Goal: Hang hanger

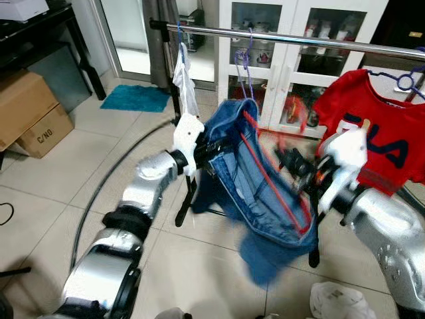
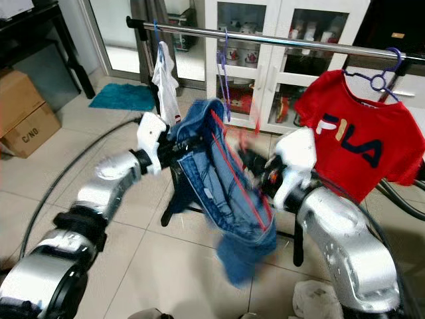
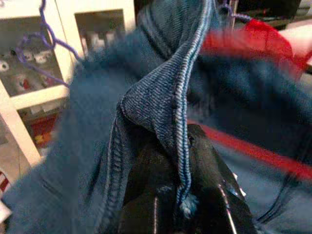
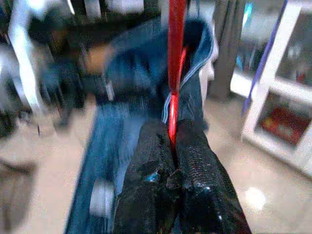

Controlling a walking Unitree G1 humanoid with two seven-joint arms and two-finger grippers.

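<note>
Blue denim jeans (image 1: 255, 193) hang on a red hanger (image 1: 272, 183), held up between my two arms below the silver clothes rail (image 1: 299, 38). My left gripper (image 1: 207, 151) is shut on the jeans' waistband seam (image 3: 181, 122), its black fingers (image 3: 146, 180) pinching the denim. My right gripper (image 1: 292, 161) is shut on the red hanger (image 4: 174, 58), whose bar runs up from between the pads (image 4: 151, 156). The hanger's hook is blurred and I cannot make out where it sits relative to the rail.
On the rail hang a white garment (image 1: 186, 80), an empty purple hanger (image 1: 243, 63) and a red FILA shirt (image 1: 375, 133) on a purple hanger. White glass-door cabinets (image 1: 292, 73) stand behind. Cardboard boxes (image 1: 30, 109) sit at left; white cloth (image 1: 339, 300) lies on the floor.
</note>
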